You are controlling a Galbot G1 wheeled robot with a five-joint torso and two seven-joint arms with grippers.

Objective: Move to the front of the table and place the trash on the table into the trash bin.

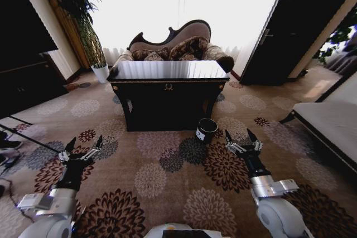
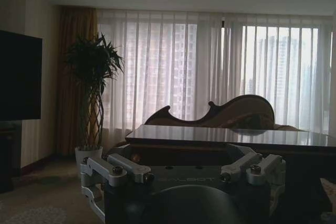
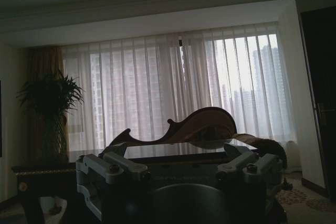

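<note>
Starting on the left of the head view: there's a tall leafy green plant in a white pot by the curtain, next to a dark cabinet along the wall. Lower down in the view, the left gripper hangs high over the brown floral-patterned carpet, well short of the table, fingers spread wide with nothing between them. From its own wrist camera, the left gripper shows the same wide gap between the grey fingers.

In the middle sits the large rectangular glossy black wooden table with the thin gold trim and gold emblem at front centre. Its top is catching so much window glare that I honestly can't make out any trash on it. Behind it is a curvy brown sofa with patterned cushions, backed by bright white curtains.

Just right of the table's front, standing on the carpet near the front right leg, is the small round black trash bin with a white label. It's upright and apart from the table.

Further right, the right gripper hovers over the carpet a bit beyond the bin, also wide open and carrying nothing. Its wrist camera shows the right gripper spread the same way, looking towards the table. A light upholstered bench sits at the far right edge.
</note>
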